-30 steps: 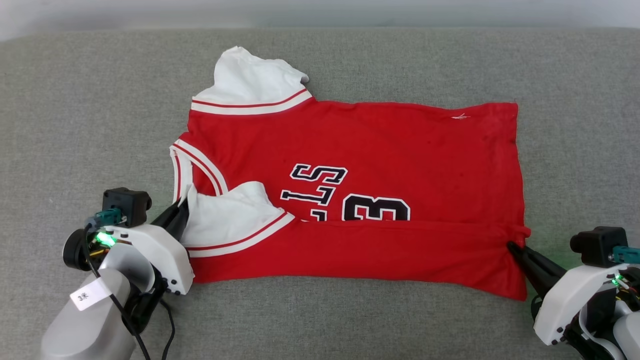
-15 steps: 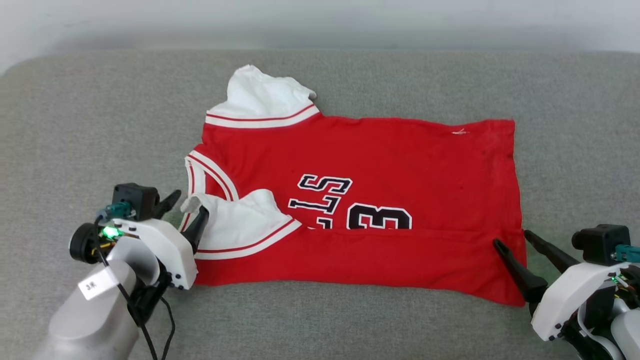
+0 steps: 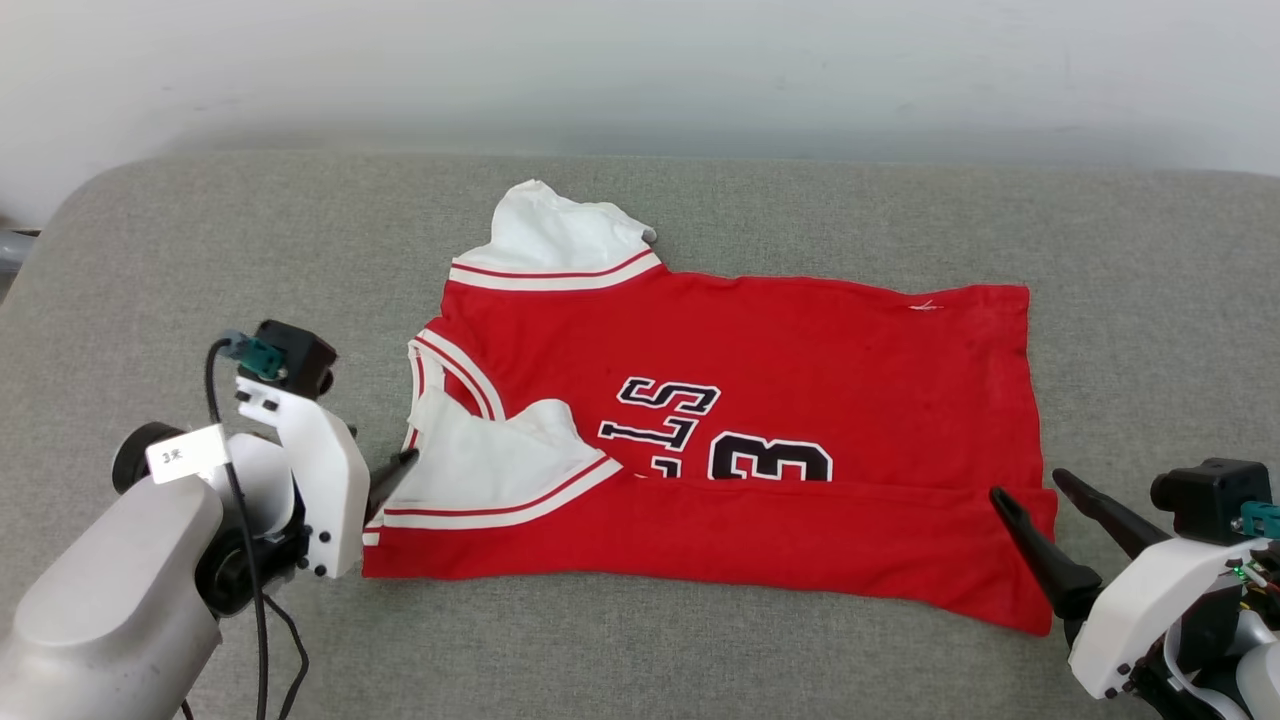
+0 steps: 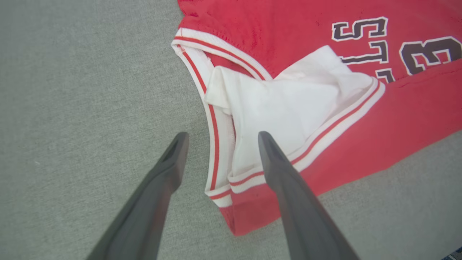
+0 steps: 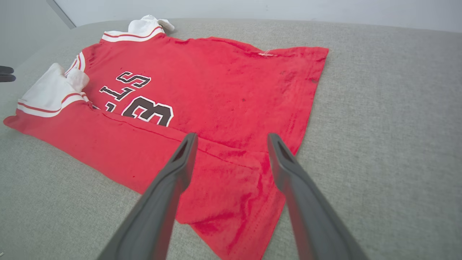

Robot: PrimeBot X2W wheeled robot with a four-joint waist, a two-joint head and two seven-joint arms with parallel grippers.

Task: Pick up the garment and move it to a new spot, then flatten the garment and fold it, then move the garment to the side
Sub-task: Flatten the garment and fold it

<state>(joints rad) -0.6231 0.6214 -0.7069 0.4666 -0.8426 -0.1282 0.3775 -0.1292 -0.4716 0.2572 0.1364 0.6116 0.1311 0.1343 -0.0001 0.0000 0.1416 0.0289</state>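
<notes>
The garment (image 3: 800, 370), a red jersey with white sleeves, lies flat on the grey cushion (image 3: 200, 250). Its near long edge is folded up over part of the black lettering. One white sleeve (image 3: 480, 470) lies folded onto the front, and the other (image 3: 560, 235) sticks out at the far side. My left gripper (image 3: 395, 478) is open at the collar end, its fingers (image 4: 274, 162) straddling the striped neck trim (image 4: 213, 130) with nothing pinched. My right gripper (image 3: 1030, 487) is open over the hem corner (image 5: 231, 202), holding nothing. The garment (image 5: 216, 83) lies spread out ahead of it.
The grey cushion (image 5: 389, 108) stretches wide on all sides of the jersey, with a pale wall (image 3: 640, 70) behind its rounded far edge. A black cable (image 3: 255, 600) loops down from my left wrist. My left fingertips (image 5: 5, 74) show at the far left of the right wrist view.
Both grippers have opened and let go of the garment's folded edge, which stays lying on the jersey. The left wrist has turned and drawn back slightly. The head camera has tilted up.
</notes>
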